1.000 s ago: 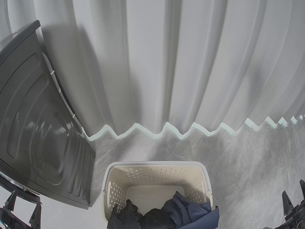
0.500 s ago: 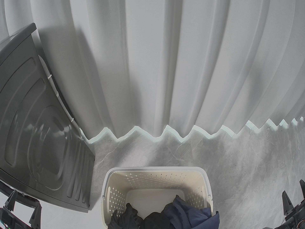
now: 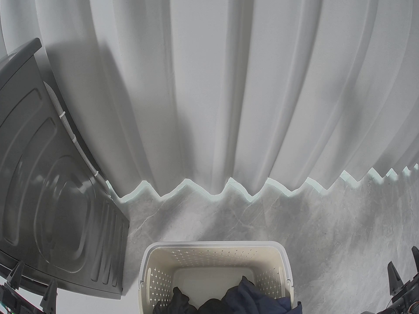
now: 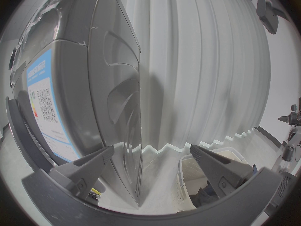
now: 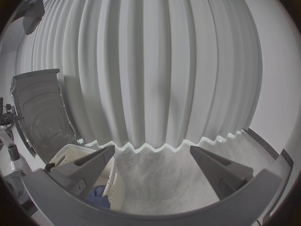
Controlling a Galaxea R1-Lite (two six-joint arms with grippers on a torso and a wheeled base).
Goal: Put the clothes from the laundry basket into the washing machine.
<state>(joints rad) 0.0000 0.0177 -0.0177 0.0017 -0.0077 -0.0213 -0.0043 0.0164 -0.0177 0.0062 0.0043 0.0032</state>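
A cream laundry basket (image 3: 214,248) stands on the floor at the bottom centre of the head view, with dark black and navy clothes (image 3: 238,297) piled at its near side. The grey washing machine (image 3: 52,188) stands to the left, showing its side panel. My left gripper (image 3: 34,280) is open low beside the machine, holding nothing. My right gripper (image 3: 402,262) is open at the far right, clear of the basket. In the left wrist view the left gripper (image 4: 151,148) frames the machine (image 4: 78,94) and the basket (image 4: 188,170). From the right wrist, the right gripper (image 5: 152,148) sits beside the basket (image 5: 72,151) and navy cloth (image 5: 97,193).
A white pleated curtain (image 3: 227,88) hangs behind everything, down to the floor. Grey marbled floor (image 3: 340,232) lies open to the right of the basket and between basket and curtain. A corrugated hose (image 3: 70,131) runs down the machine's back edge.
The whole head picture has shifted: basket and machine sit lower, so the camera moved. Both grippers keep their place in the picture, open.
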